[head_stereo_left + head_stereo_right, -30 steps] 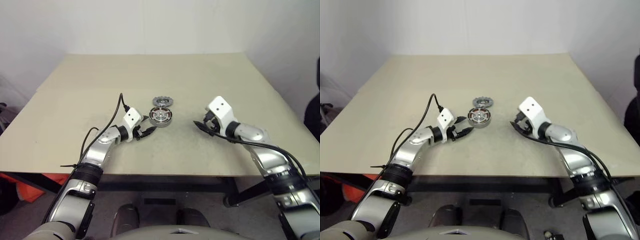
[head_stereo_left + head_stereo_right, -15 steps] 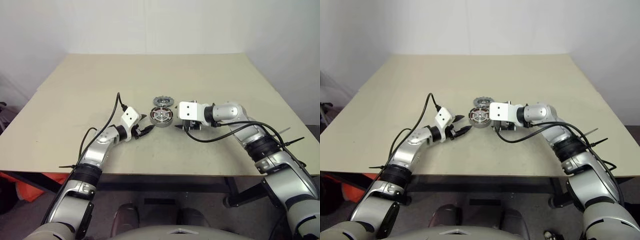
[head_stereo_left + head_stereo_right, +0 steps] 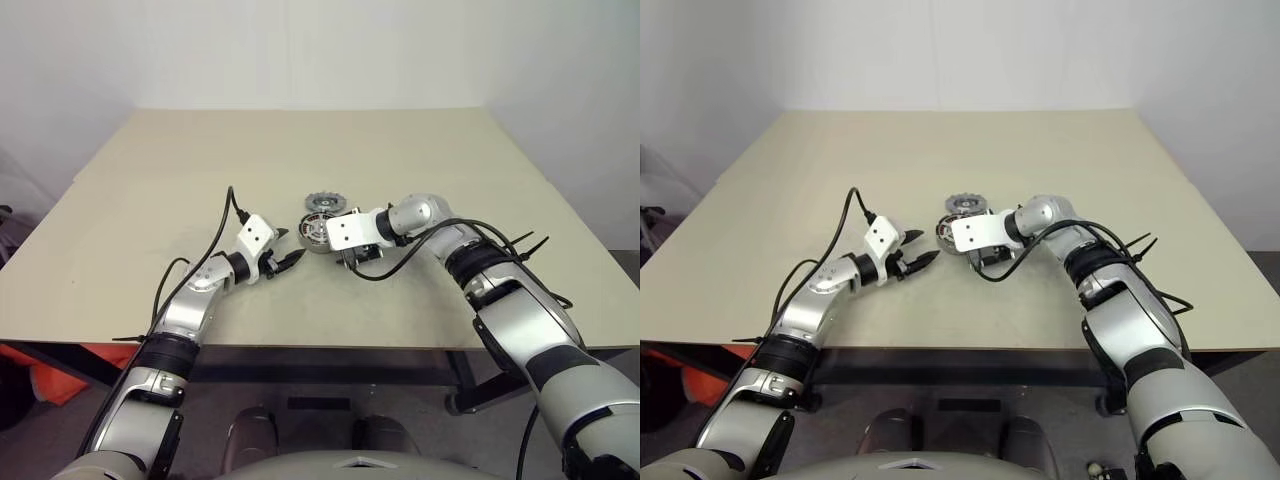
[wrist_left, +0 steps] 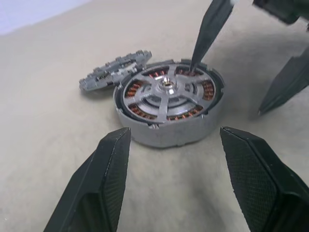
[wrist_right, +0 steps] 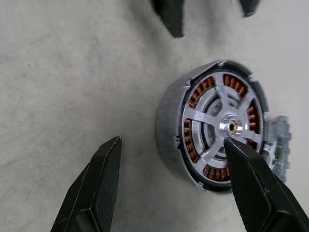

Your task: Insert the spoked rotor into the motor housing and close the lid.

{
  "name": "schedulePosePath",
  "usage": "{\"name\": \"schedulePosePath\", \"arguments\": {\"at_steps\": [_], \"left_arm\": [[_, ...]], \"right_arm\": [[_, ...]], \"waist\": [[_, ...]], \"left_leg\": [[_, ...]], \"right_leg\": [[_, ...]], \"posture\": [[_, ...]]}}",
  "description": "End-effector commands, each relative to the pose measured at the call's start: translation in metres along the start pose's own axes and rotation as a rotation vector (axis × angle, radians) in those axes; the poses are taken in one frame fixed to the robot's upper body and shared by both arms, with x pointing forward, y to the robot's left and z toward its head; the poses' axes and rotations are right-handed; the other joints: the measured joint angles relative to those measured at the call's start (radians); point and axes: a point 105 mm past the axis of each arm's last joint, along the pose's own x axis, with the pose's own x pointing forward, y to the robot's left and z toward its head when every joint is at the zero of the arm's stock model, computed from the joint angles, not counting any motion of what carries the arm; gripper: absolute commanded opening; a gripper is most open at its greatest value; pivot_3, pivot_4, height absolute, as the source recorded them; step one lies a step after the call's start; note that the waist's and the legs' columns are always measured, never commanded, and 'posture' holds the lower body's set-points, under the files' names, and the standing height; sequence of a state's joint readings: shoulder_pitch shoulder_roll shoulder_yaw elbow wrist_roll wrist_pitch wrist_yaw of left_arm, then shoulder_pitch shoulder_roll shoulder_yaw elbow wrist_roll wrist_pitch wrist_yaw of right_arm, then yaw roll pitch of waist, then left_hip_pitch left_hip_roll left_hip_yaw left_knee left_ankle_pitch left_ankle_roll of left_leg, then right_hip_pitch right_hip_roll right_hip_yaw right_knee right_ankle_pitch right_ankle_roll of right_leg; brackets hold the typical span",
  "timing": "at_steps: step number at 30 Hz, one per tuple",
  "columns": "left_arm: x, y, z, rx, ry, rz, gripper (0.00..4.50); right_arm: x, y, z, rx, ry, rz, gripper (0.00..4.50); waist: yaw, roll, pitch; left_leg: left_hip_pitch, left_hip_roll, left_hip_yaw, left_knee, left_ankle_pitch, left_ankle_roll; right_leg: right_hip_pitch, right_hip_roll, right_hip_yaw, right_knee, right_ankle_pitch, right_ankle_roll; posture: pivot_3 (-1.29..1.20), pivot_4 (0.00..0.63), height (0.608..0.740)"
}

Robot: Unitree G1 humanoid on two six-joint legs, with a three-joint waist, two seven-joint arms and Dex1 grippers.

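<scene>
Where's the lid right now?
The lid lies on the table, tucked against the far side of the motor housing, which already holds the spoked rotor.

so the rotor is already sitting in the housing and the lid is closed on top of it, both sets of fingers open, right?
Not quite: the lid is not closed on top. In the left wrist view it lies on the table behind the motor housing, leaning against its wall. The rest holds: the spoked rotor sits in the housing over the copper coils, and both the left gripper and right gripper have their fingers open.
</scene>
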State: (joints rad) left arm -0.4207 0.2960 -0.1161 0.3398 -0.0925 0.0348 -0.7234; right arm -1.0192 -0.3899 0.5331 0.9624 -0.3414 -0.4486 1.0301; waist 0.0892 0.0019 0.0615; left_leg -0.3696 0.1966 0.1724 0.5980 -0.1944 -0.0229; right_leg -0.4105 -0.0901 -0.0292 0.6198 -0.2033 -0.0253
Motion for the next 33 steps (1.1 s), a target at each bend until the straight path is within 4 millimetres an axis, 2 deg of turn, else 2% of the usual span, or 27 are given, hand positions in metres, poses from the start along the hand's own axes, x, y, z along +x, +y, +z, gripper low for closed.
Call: {"name": "schedulePosePath", "arguments": {"at_steps": [1,6,11,19,27,32,33], "left_arm": [[-0.003,0.004,0.012,0.03,-0.035,0.02,3.11],[-0.005,0.006,0.012,0.033,-0.032,0.031,3.11],[-0.007,0.007,0.011,0.033,-0.028,0.04,3.11],[-0.007,0.007,0.01,0.031,-0.027,0.045,3.11],[-0.007,0.007,0.009,0.029,-0.024,0.047,3.11],[-0.007,0.007,0.009,0.029,-0.023,0.048,3.11],[-0.007,0.007,0.009,0.029,-0.023,0.048,3.11]], "right_arm": [[-0.001,-0.013,0.005,-0.039,0.006,-0.027,3.78],[0.006,-0.007,0.001,-0.043,0.03,0.009,3.78],[0.003,-0.008,0.001,-0.071,0.035,0.026,3.78],[0.004,-0.012,0.005,-0.09,0.035,0.018,1.15],[0.012,-0.013,0.003,-0.066,0.052,-0.006,1.15],[0.011,-0.016,0.002,-0.068,0.06,-0.023,0.04],[0.011,-0.016,0.002,-0.069,0.061,-0.023,0.01]], "waist": [[-0.003,0.0,0.0],[-0.011,0.0,0.0],[-0.015,0.0,0.0],[-0.021,0.0,0.0],[-0.027,0.0,0.0],[-0.034,0.0,0.0],[-0.036,0.0,0.0]], "left_leg": [[0.0,0.0,0.0,0.0,0.0,0.0],[0.0,0.0,0.0,0.0,0.0,0.0],[0.0,0.0,0.0,0.0,0.0,0.0],[0.0,0.001,0.0,0.0,0.0,0.0],[0.002,0.003,0.0,0.0,0.001,-0.001],[0.003,0.004,0.0,0.0,0.001,-0.002],[0.003,0.004,0.0,0.0,0.001,-0.002]], "right_leg": [[0.0,0.0,0.0,0.0,0.0,0.0],[0.0,0.0,0.0,0.0,0.0,0.0],[0.0,0.0,0.0,0.001,0.0,0.0],[0.0,0.001,0.0,0.001,0.0,-0.001],[0.0,0.003,0.0,0.002,0.001,-0.003],[0.0,0.004,0.0,0.002,0.002,-0.004],[0.0,0.004,0.0,0.002,0.002,-0.004]], "posture": [[0.0,0.0,0.74],[0.0,0.0,0.74],[0.0,0.0,0.74],[0.0,0.0,0.74],[0.0,0.0,0.74],[0.0,0.0,0.74],[0.0,0.0,0.74]]}}
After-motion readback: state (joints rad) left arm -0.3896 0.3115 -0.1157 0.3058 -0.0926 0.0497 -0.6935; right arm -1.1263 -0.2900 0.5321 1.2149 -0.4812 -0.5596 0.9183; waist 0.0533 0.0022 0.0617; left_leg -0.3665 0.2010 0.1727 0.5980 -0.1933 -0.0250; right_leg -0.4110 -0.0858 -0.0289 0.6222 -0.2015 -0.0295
